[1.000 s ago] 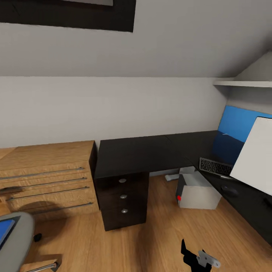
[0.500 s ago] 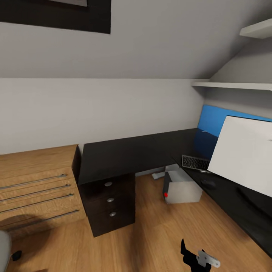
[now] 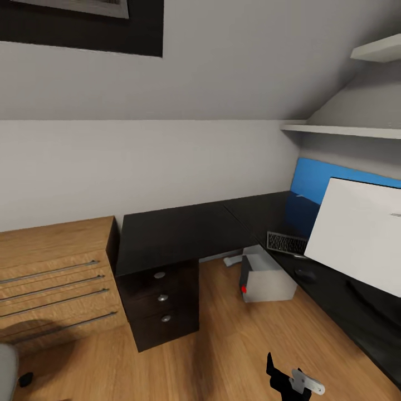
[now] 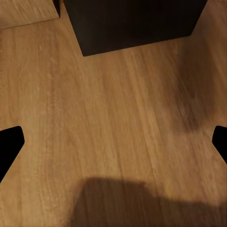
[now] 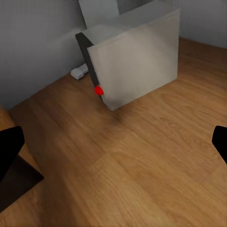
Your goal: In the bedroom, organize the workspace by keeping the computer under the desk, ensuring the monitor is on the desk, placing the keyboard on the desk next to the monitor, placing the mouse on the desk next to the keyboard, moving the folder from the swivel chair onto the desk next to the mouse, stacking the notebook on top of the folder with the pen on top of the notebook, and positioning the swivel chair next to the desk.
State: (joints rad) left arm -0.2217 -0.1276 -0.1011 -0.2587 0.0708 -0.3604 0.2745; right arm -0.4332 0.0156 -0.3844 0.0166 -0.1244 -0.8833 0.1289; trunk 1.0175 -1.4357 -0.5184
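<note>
The black L-shaped desk (image 3: 184,229) runs along the wall and down the right side. On its right wing the monitor (image 3: 356,236) shows its white back, with the keyboard (image 3: 285,243) behind it and the dark mouse (image 3: 305,273) beside it. The grey computer (image 3: 268,278) (image 5: 137,61) stands on the floor under that wing, red dot showing. A grey sliver of the swivel chair (image 3: 5,372) sits at the lower left. Folder, notebook and pen are out of view. My left gripper (image 4: 113,142) is open over bare floor. My right gripper (image 5: 113,144) is open, facing the computer.
A light wooden chest of drawers (image 3: 50,278) stands left of the desk's black drawer unit (image 3: 161,303) (image 4: 132,23). A blue wall panel (image 3: 314,178) and white shelves (image 3: 345,131) are at the right. Wooden floor (image 3: 223,345) lies open between the drawers and the computer.
The whole view has swung right and tipped slightly, so the camera moved. The chair seat with its blue folder is now mostly out of view at the lower left. More of the monitor shows.
</note>
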